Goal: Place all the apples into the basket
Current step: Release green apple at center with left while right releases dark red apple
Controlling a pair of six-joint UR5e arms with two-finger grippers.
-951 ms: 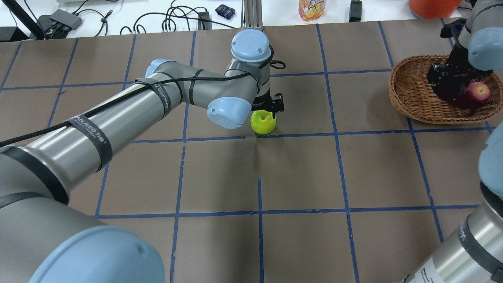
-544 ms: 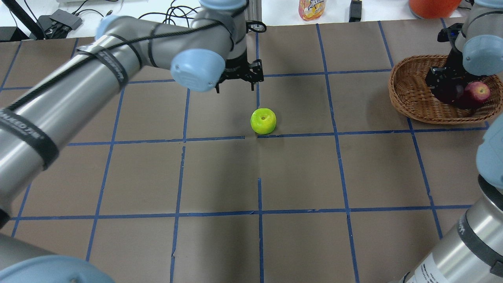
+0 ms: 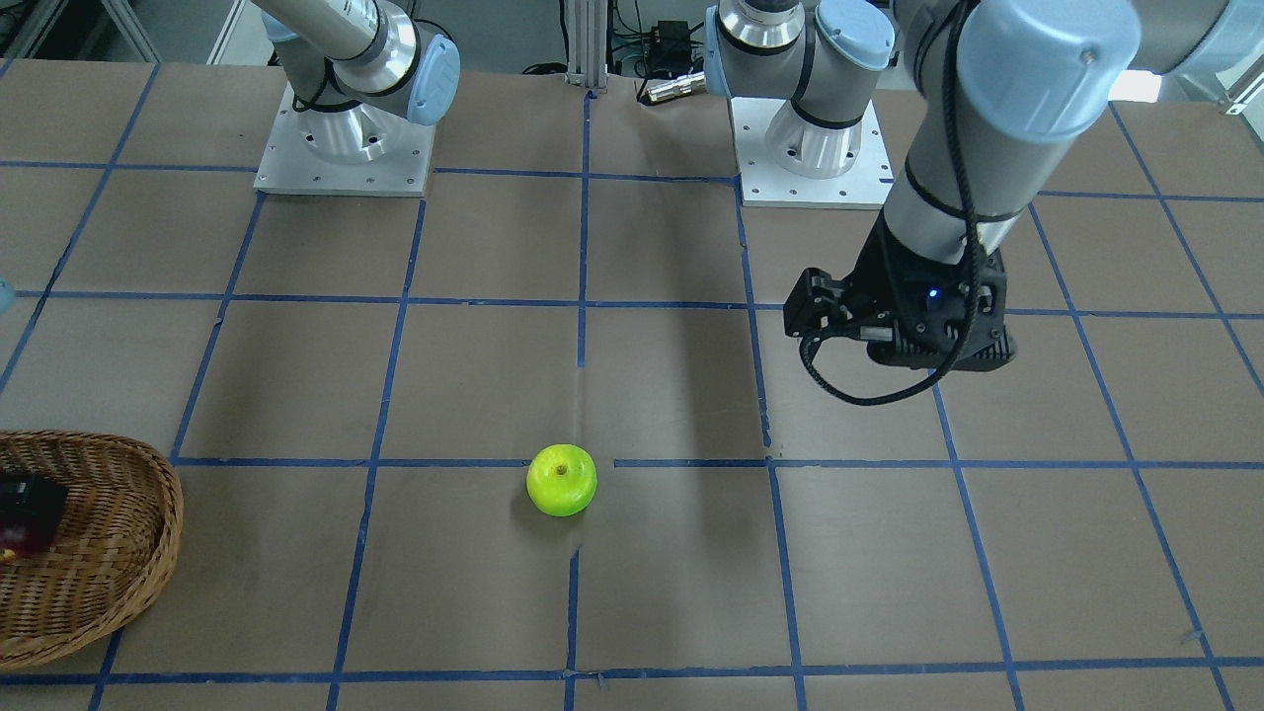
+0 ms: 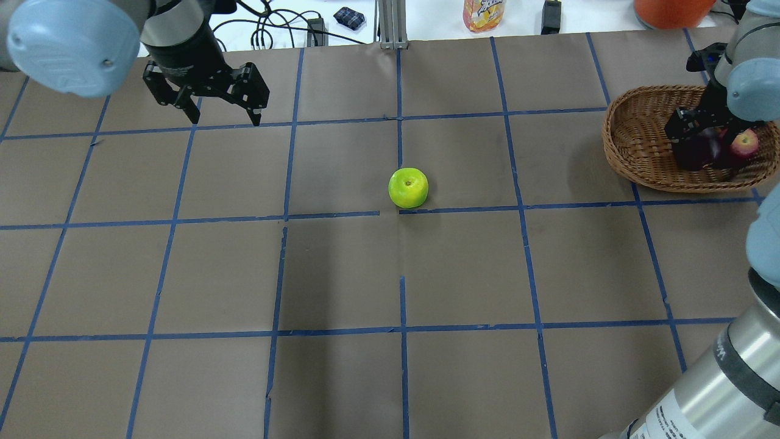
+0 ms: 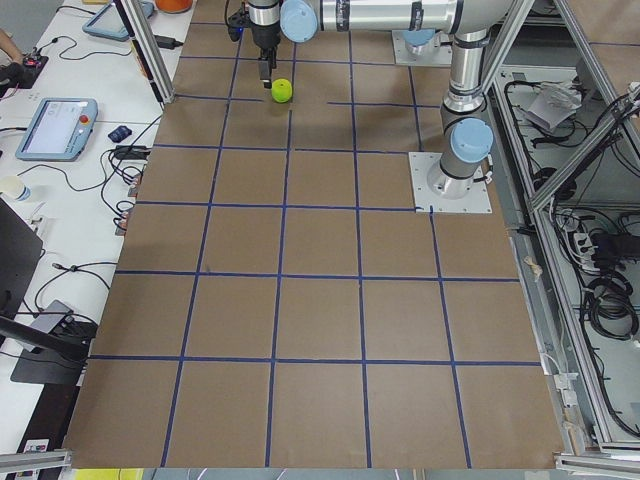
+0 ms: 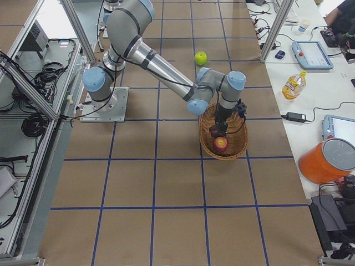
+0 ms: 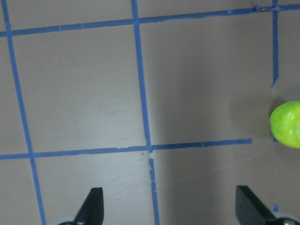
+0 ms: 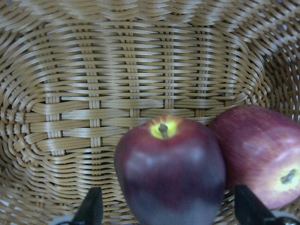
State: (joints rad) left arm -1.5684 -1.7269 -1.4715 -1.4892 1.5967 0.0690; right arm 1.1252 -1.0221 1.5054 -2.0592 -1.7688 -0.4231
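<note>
Only the green apple (image 4: 408,188) lies outside the basket (image 4: 634,160)

From overhead I see that apple alone on the table (image 4: 487,268), near the middle, touching nothing. My left gripper (image 4: 225,120) hangs well off to its left, spread wide and empty. My right gripper (image 4: 701,139) is down inside the basket at the far right, over the maroon apple (image 4: 691,155), with the red apple (image 4: 746,145) just beside.

Front-facing, the green apple sits mid-table and the basket shows at the left edge. The left arm (image 3: 948,148) shows its own fingers here.

The left side view gives me a small green apple and my left gripper at the far end. The right side view shows the right gripper dipped into the basket.

On the left wrist camera the fingertips (image 7: 93,208) stand wide apart with bare table between them, and the green apple peeks in at the right edge.

On the right wrist camera the maroon apple stands stem-up on the wicker, touching the red one. The fingers (image 8: 91,208) sit spread on either side of it with a gap, gripping nothing.
</note>
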